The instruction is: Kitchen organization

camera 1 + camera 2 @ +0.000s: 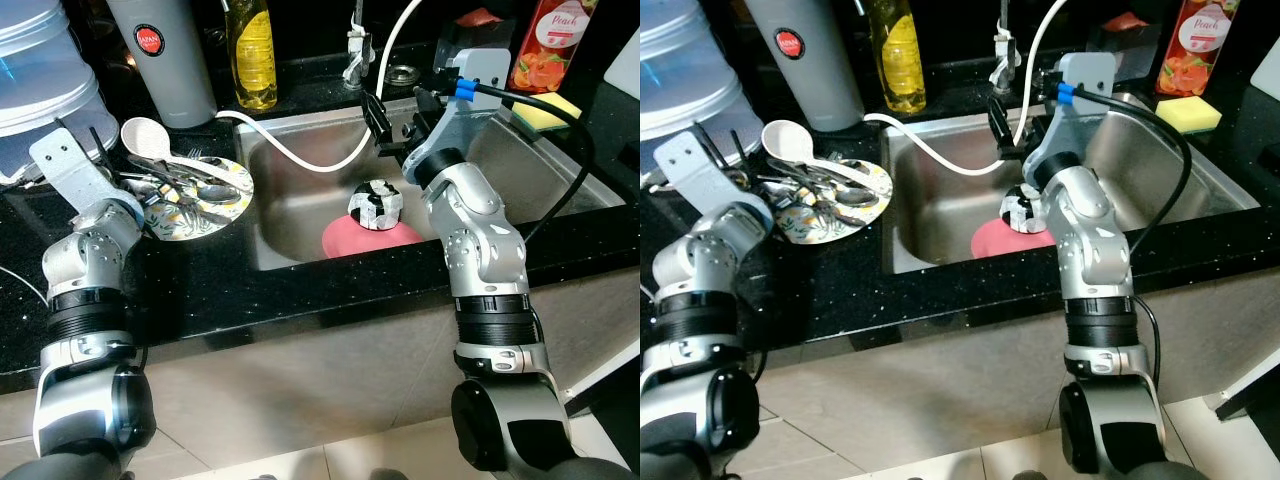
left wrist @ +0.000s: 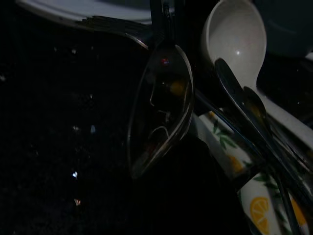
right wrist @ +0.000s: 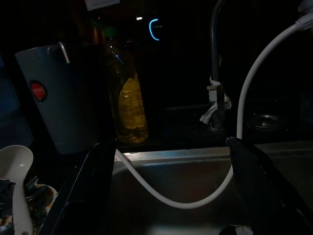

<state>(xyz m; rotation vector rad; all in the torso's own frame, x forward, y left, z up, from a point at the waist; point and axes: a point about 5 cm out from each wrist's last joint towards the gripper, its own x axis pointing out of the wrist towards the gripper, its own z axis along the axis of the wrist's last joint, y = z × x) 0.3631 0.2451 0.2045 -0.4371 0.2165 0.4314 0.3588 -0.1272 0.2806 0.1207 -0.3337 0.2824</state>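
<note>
The left gripper (image 2: 161,58) pinches a metal spoon (image 2: 161,122) just off the lemon-print plate (image 1: 190,215); a loose pinch could drop it. The right gripper (image 1: 395,125) hangs wide over the sink (image 1: 300,200), its 2 fingers bracketing the white hose (image 3: 195,198), which could snag.
</note>
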